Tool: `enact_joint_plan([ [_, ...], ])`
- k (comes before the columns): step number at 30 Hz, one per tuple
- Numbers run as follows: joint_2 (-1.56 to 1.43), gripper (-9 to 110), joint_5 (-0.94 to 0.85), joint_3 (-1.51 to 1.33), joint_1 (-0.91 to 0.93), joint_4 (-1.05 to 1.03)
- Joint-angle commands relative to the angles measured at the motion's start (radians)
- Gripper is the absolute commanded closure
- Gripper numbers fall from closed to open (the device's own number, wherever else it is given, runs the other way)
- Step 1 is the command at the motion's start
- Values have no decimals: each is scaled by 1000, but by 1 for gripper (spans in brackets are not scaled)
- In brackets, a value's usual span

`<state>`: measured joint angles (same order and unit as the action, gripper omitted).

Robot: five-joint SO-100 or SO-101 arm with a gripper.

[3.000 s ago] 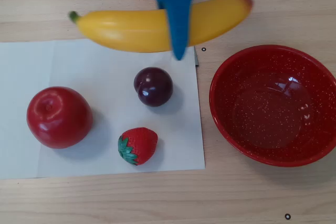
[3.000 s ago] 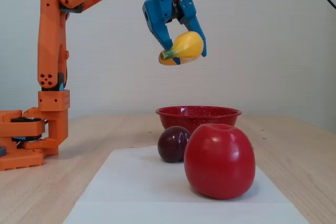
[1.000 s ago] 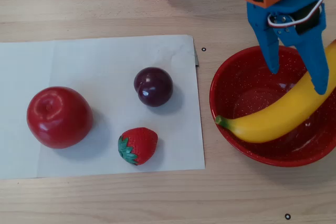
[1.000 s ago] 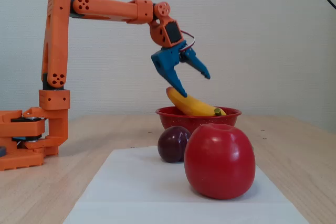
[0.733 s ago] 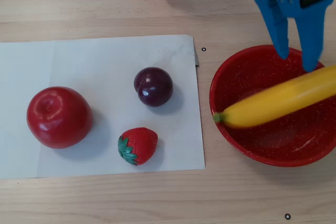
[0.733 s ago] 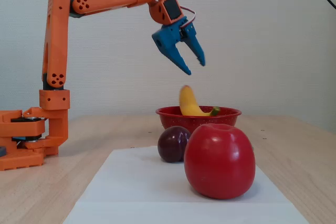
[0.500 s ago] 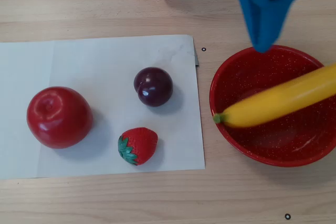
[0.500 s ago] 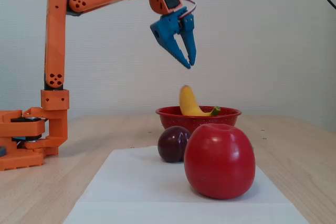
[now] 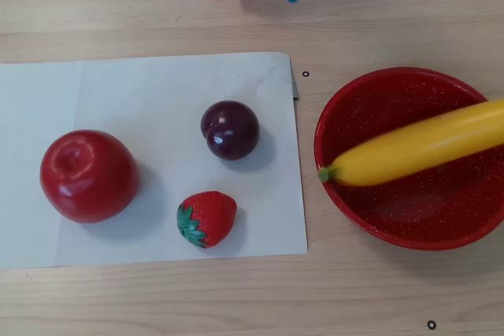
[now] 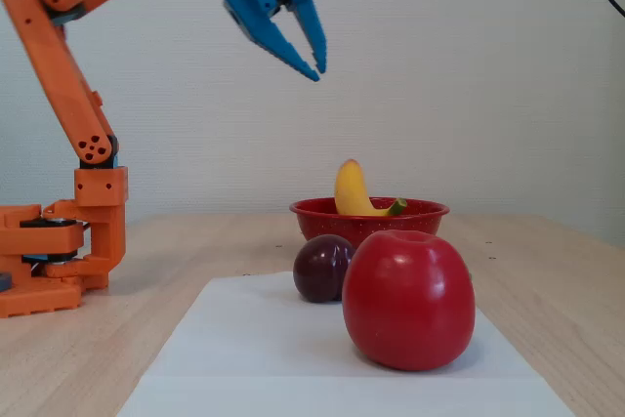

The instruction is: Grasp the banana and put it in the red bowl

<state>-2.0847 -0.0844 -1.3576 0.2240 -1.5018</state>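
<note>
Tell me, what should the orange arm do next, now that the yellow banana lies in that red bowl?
Probably just finish pulling back toward its base. The long yellow plastic banana already rests across the speckled red bowl, and the blue gripper hangs empty high above the table, its jaws nearly together, so nothing seems left to carry.

Hobby test bench — pale wooden tabletop [image 9: 157, 13], plain white wall [image 10: 469, 75], toy fruit on paper [image 9: 142, 92]

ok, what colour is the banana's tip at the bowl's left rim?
Dark green, on the yellow banana; clearest in the overhead view.
</note>
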Motion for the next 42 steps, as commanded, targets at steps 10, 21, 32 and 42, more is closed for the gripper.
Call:
enact_joint_plan([
  [10, -595, 101, 37, -676, -181, 387],
  [21, -922, 101, -3, -1157, -193, 690],
  [32, -1132, 101, 0, -1560, -170, 1040],
  [42, -1209, 101, 15, -1782, -155, 1163],
])
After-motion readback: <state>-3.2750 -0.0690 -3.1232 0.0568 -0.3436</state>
